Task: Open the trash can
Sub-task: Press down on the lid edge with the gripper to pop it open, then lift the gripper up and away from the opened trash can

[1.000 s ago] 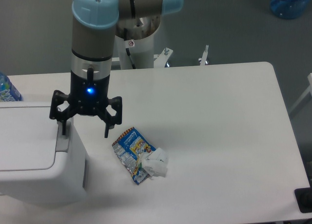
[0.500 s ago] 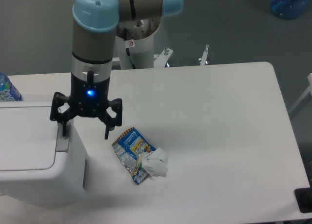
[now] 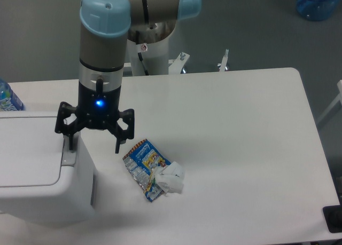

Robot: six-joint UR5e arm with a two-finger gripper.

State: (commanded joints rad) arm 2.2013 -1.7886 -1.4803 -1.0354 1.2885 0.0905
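The white boxy trash can (image 3: 37, 170) stands at the table's left front, its flat lid down. A grey push tab (image 3: 68, 153) sits on the lid's right edge. My gripper (image 3: 93, 144) hangs over the can's right side, open, with its left finger (image 3: 69, 140) just above the tab and its right finger (image 3: 118, 142) out past the can's wall over the table. Nothing is between the fingers.
A crumpled blue snack wrapper with a white wad (image 3: 152, 170) lies on the white table (image 3: 230, 138) right of the can. A blue water bottle (image 3: 8, 98) stands behind the can at the left edge. The arm's white base (image 3: 152, 53) is at the table's far side.
The gripper has hardly moved; the trash can's lid has not moved.
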